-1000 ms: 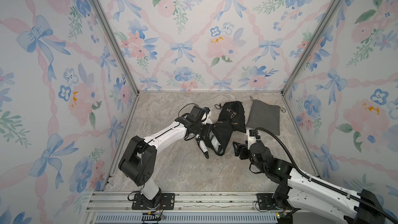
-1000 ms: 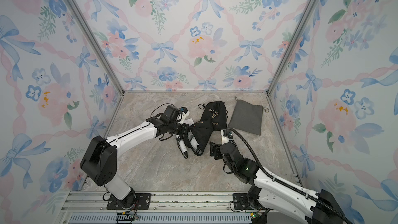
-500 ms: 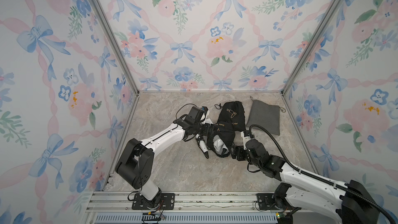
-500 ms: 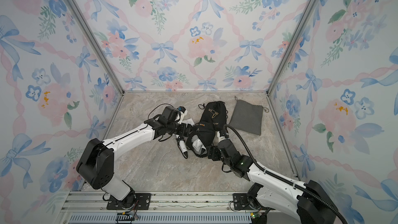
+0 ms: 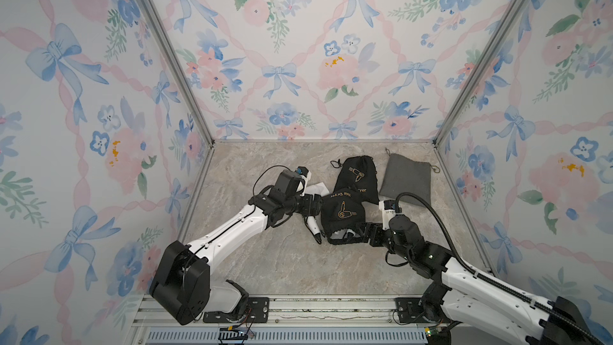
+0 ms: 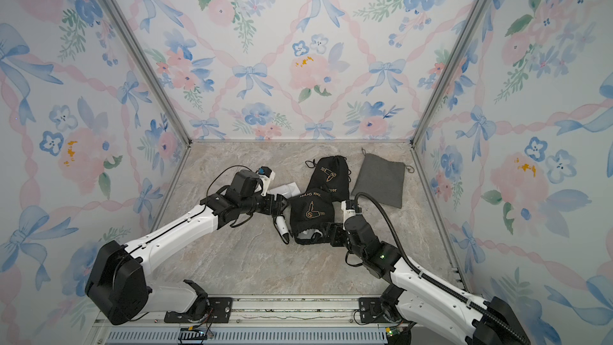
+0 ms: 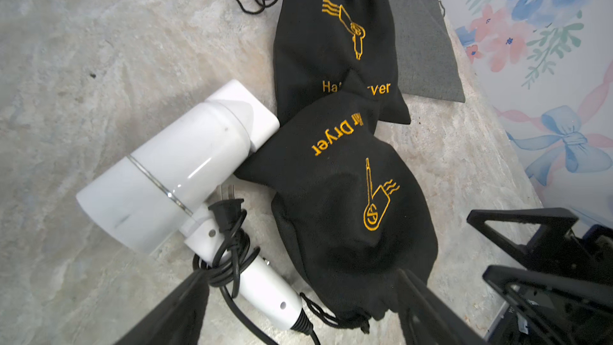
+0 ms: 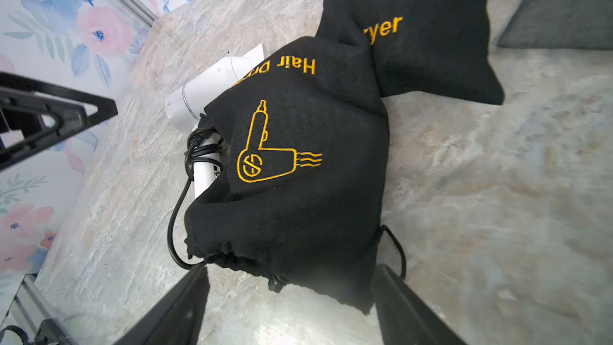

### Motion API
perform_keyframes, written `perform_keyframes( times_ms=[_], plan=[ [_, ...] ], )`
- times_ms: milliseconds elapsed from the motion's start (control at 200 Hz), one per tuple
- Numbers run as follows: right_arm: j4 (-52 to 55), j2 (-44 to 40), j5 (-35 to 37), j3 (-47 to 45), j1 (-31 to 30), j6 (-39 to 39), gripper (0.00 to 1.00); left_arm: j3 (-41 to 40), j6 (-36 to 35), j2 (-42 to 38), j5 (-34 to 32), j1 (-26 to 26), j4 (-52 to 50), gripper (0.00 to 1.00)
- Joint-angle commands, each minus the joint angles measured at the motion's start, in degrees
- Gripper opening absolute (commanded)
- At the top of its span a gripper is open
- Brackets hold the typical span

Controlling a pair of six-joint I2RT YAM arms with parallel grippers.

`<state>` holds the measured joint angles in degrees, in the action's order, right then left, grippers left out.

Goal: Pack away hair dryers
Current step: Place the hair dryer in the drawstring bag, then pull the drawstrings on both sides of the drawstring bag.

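A white hair dryer [image 7: 172,167] lies on the stone floor, its cord wound round the folded handle [image 5: 312,224]. Against it rests a bulging black pouch [image 5: 343,214] printed "Hair Dryer"; something white shows at its mouth [image 5: 339,234] in both top views. My left gripper [image 5: 317,203] stands open beside the pouch, and in the left wrist view its fingers straddle the dryer's handle and the pouch's drawstring end [image 7: 300,277], holding nothing. My right gripper [image 8: 292,268] is open at the pouch's mouth [image 6: 323,230], one finger on each side.
A second black printed pouch [image 5: 356,174] lies flat behind the first, partly under it. A grey cloth pouch [image 5: 406,179] lies at the back right. Flowered walls close in the floor [image 5: 272,267] on three sides.
My left gripper has opened and let go of the black pouch, which has sagged onto the floor. My right arm has hardly moved and stands at the pouch's mouth.
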<state>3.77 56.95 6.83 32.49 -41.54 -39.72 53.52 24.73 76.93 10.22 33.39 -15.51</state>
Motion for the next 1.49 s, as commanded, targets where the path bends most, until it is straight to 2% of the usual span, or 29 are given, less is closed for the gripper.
perform_keyframes(
  times_ms=[0,180,380,685,880,1245,1490],
  plan=[
    [4.5,-1.9,-0.1,-1.6,2.3,-2.7,0.79,-2.3,1.0,-3.2,-0.5,2.4,-0.2,0.87],
    [5.4,-5.2,-1.5,-3.2,4.7,-3.2,0.79,-6.1,-4.6,-6.3,-6.6,9.5,-0.2,0.82],
    [4.2,-7.0,-2.8,-5.0,5.6,-3.0,0.79,-7.2,-1.4,-5.4,-10.4,9.7,-0.2,0.75],
    [3.6,-8.2,-3.8,-6.4,6.3,-2.7,0.79,-5.6,14.0,1.7,-4.7,9.8,6.4,0.76],
    [4.3,-9.5,-3.6,-6.9,6.7,-2.4,0.79,-6.1,19.5,4.8,-3.0,10.5,13.0,0.76],
    [7.1,-11.7,-2.8,-5.8,6.8,-1.3,0.79,-7.4,21.4,12.2,-4.0,10.3,18.0,0.76],
    [8.1,-11.5,-2.2,-5.4,6.8,-1.0,0.79,-10.6,20.4,11.2,-3.9,7.2,18.1,0.78]
  ],
)
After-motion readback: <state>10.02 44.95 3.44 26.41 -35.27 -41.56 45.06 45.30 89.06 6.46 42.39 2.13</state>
